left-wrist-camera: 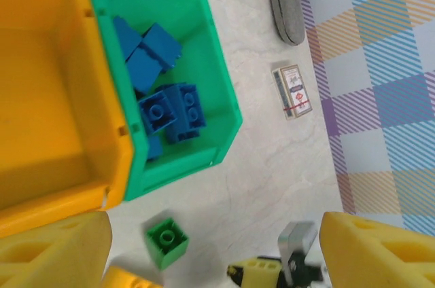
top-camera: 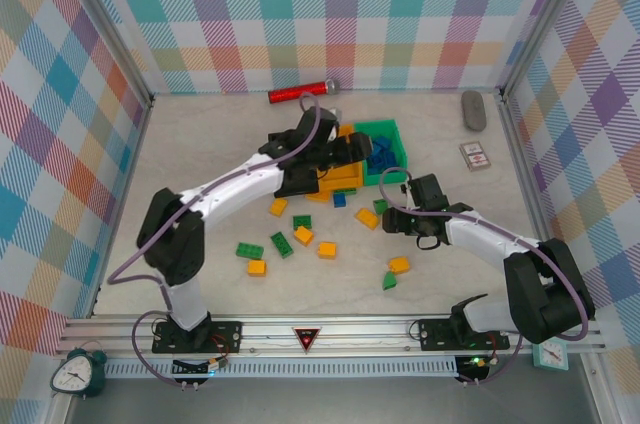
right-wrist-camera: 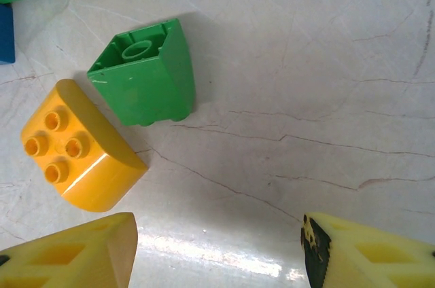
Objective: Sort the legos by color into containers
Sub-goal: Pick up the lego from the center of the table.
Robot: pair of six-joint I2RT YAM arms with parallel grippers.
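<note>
**A:** Where are the legos?

**B:** The blue legos (left-wrist-camera: 166, 108) are heaped in the green bin (left-wrist-camera: 224, 98), at least five of them. The rest lie loose on the bench (top-camera: 200, 164) in front of the bins.

**A:** And the bins?

**B:** The green bin touches the yellow bin (left-wrist-camera: 102, 118) side to side, mid-bench.

**A:** The fingers?

**B:** The left fingers (left-wrist-camera: 214, 223) hang over the bins, spread wide and holding nothing. A green lego (left-wrist-camera: 166, 240) sits on the bench below them. The right fingers (right-wrist-camera: 217, 234) are about half open over bare bench and touch nothing. An orange lego (right-wrist-camera: 78, 152) and a tipped green wedge (right-wrist-camera: 146, 74) lie just ahead, side by side.

**A:** The surroundings?

**B:** The bench is pale and marbled, with pastel plaid walls (top-camera: 330, 14) on three sides. At the back are a red cylinder (top-camera: 300, 95), a grey oval (top-camera: 473, 109) and a small card (top-camera: 474, 155).

**A:** Counts?

**B:** From above I count at least six loose orange legos, at least six green and one blue. Two bins are plain to see.
</note>
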